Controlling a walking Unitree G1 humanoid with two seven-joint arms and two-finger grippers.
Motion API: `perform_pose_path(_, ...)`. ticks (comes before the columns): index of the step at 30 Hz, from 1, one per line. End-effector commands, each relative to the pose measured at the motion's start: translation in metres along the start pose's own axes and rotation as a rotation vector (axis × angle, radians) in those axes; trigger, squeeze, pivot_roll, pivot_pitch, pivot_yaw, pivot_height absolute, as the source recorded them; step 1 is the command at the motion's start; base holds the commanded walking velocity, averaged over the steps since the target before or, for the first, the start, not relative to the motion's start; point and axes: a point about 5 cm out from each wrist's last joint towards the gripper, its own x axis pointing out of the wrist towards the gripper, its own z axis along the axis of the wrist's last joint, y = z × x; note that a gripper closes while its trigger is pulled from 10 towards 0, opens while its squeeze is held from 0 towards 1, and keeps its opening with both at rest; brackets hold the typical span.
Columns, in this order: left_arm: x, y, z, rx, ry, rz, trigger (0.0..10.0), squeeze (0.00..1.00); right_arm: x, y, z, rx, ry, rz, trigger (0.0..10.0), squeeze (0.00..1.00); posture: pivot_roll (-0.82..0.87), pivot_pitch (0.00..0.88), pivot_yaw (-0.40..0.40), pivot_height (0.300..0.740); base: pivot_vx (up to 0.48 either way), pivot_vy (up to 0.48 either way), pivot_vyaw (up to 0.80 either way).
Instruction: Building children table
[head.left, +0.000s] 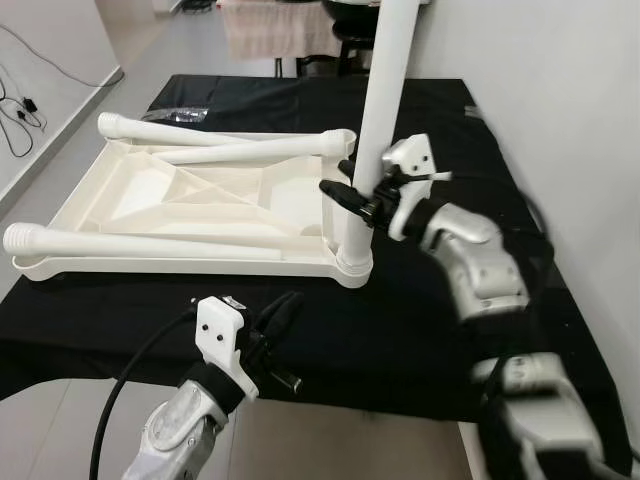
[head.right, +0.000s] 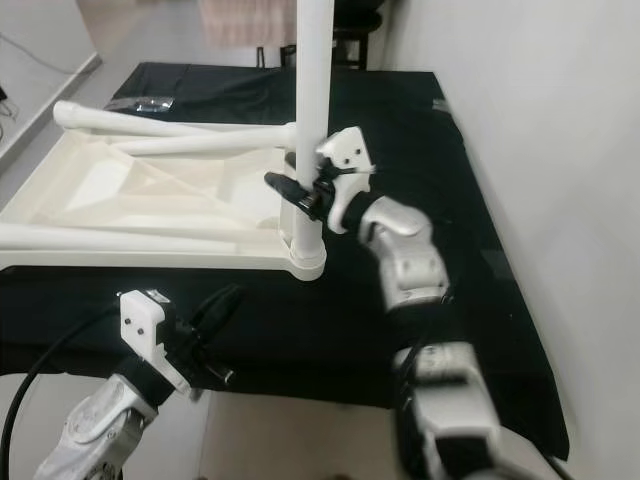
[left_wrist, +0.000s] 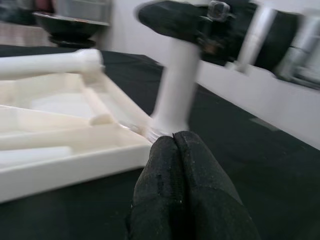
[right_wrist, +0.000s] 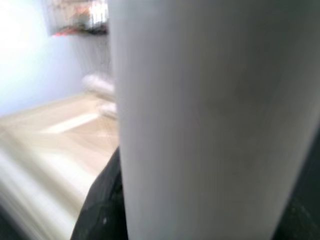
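- black-covered tabletop (head.left: 420, 330) carries the upturned white table top (head.left: 190, 215).
- right gripper (head.left: 362, 196) pinches the upright leg (head.left: 385, 100): light, stiff, slippery; hold low.
- left gripper (head.left: 283, 315) pressed together, idle.

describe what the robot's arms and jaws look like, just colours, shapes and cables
Both arms are silver-grey, built from rounded, blocky metallic segments. Each ends in a white angular housing carrying long black fingers. On the left gripper the fingers are thick, rounded and matte black, and a black cable loops from its white housing down past the arm. The right gripper has the same white housing with small black fittings and short white tabs.
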Motion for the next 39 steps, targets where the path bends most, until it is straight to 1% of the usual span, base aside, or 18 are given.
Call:
perform_pose_path(1,-0.002,0.002,-0.002,-0.008,0.014,0.008,10.0,0.00,-0.027,0.023,-0.063,0.030,0.274,-0.082,0.0,0.00,0.03,0.145,-0.009,0.740,0.000,0.000,0.00)
perform_pose_path(7,0.001,0.003,-0.003,-0.012,0.014,0.007,10.0,0.00,-0.017,0.024,-0.061,-0.016,0.250,-0.043,0.0,0.00,0.03,0.136,-0.016,0.740,0.000,0.000,0.00)
perform_pose_path(8,0.001,0.004,-0.003,-0.015,0.013,0.008,10.0,0.00,-0.011,0.020,-0.057,-0.003,0.242,-0.033,10.0,0.00,0.03,0.133,-0.020,0.740,0.000,0.000,0.00)
perform_pose_path(12,0.002,0.004,-0.003,-0.015,0.011,0.010,10.0,0.00,-0.008,0.019,-0.053,0.028,0.228,-0.021,10.0,0.00,0.03,0.132,-0.020,0.740,0.000,0.000,0.00)
perform_pose_path(13,0.002,0.004,-0.003,-0.015,0.011,0.013,10.0,0.00,-0.003,0.017,-0.045,0.057,0.198,0.008,10.0,1.00,0.03,0.130,-0.019,0.740,0.000,0.000,0.00)
perform_pose_path(14,0.002,0.004,-0.003,-0.015,0.011,0.015,10.0,0.00,0.002,0.015,-0.030,0.062,0.134,0.076,10.0,1.00,0.03,0.126,-0.018,0.740,0.000,0.000,0.00)
perform_pose_path(16,0.002,0.004,-0.003,-0.015,0.011,0.015,10.0,0.00,0.002,0.015,-0.030,0.062,0.134,0.076,10.0,1.00,0.03,0.126,-0.018,0.740,0.000,0.000,0.00)
perform_pose_path(17,0.002,0.005,-0.003,-0.015,0.011,0.015,10.0,0.00,0.005,0.015,-0.019,0.058,0.091,0.125,10.0,1.00,0.03,0.126,-0.018,0.740,0.000,0.000,0.00)
perform_pose_path(18,0.003,0.005,-0.004,-0.016,0.013,0.014,10.0,0.00,0.006,0.013,-0.005,0.031,0.034,0.245,10.0,0.00,0.02,0.121,-0.014,0.740,0.000,0.000,0.00)
perform_pose_path(19,0.003,0.005,-0.004,-0.017,0.015,0.013,10.0,0.00,0.006,0.011,0.005,0.003,-0.007,0.360,10.0,0.00,0.02,0.121,-0.014,0.740,0.000,0.000,0.00)
perform_pose_path(20,0.003,0.005,-0.004,-0.017,0.015,0.013,10.0,0.00,0.006,0.011,0.005,0.003,-0.007,0.360,10.0,0.00,0.02,0.121,-0.014,0.740,0.000,0.000,0.00)
perform_pose_path(21,0.003,0.005,-0.005,-0.018,0.016,0.012,10.0,0.00,0.004,0.008,0.014,-0.006,-0.034,0.481,10.0,0.00,0.03,0.114,-0.013,0.740,0.000,0.000,0.00)
perform_pose_path(22,0.003,0.005,-0.005,-0.018,0.016,0.012,10.0,0.00,0.004,0.008,0.014,-0.006,-0.034,0.481,10.0,0.00,0.03,0.114,-0.013,0.740,0.000,0.000,0.00)
perform_pose_path(25,0.004,0.004,-0.006,-0.016,0.019,0.015,10.0,0.00,0.004,-0.002,0.023,-0.022,-0.045,0.667,10.0,0.00,0.04,0.106,-0.015,0.740,0.000,0.000,0.00)
perform_pose_path(28,0.003,0.003,-0.007,-0.016,0.020,0.016,10.0,0.00,0.007,-0.007,0.023,-0.018,-0.032,0.719,10.0,0.00,0.04,0.099,-0.016,0.740,0.000,0.000,0.00)
perform_pose_path(29,0.003,0.003,-0.007,-0.015,0.021,0.018,10.0,0.00,0.011,-0.012,0.024,-0.012,-0.020,0.745,1.7,0.00,0.05,0.099,-0.017,0.740,0.000,0.000,0.00)
perform_pose_path(30,0.003,0.003,-0.008,-0.015,0.022,0.019,10.0,0.00,0.014,-0.016,0.025,-0.007,-0.012,0.754,0.0,0.00,0.05,0.099,-0.018,0.740,0.000,0.000,0.00)
perform_pose_path(39,0.002,0.000,-0.008,-0.019,0.023,0.018,10.0,0.00,0.018,-0.034,0.016,0.043,0.022,0.692,0.0,0.00,0.05,0.108,-0.018,0.740,0.000,0.000,0.00)
